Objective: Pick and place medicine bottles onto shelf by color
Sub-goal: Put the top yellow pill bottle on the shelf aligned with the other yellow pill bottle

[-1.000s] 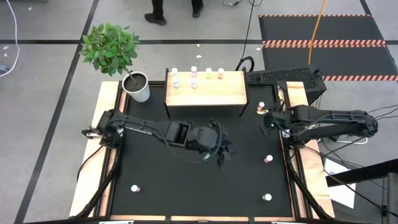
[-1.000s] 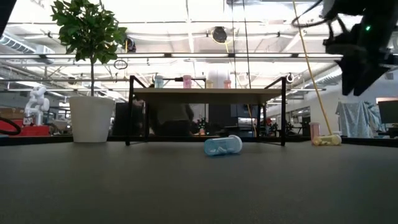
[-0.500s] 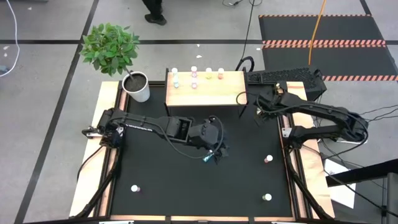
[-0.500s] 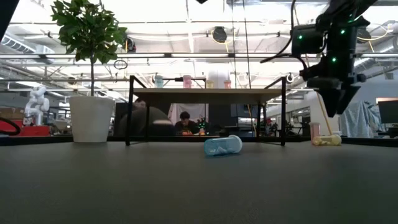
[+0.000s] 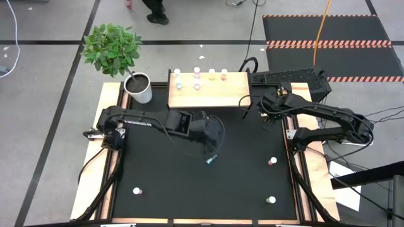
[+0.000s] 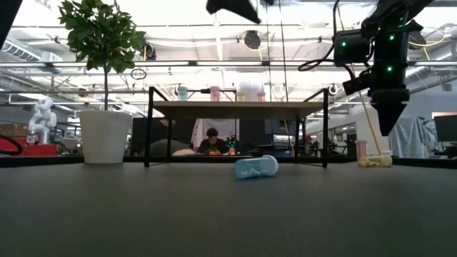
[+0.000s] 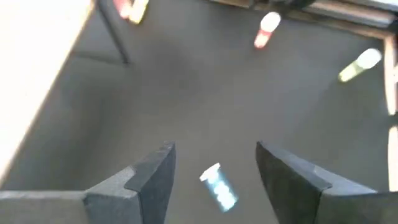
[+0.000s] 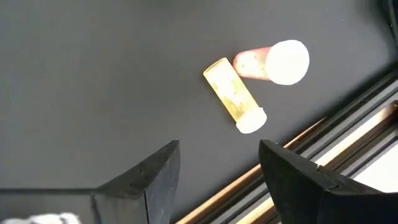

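So far several bottles [image 5: 197, 78] stand on the shelf [image 5: 214, 94]; beside it six remain on the table [image 5: 158, 183], both grippers [image 7: 214, 165] [image 8: 217, 165] wide and empty

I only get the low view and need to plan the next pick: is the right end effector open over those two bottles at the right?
Observer: Yes. The right wrist view shows the right end effector open over the yellow bottle, which lies flat beside the upright pink bottle.
Operator: And the left one? I barely see it.
Observer: The left end effector is open too, over the teal bottle lying mid-table.
Operator: Any bottles I'm missing?
Observer: The high view shows three more on the table: a second pink bottle, a pale green bottle and a lone bottle on the left arm's side.
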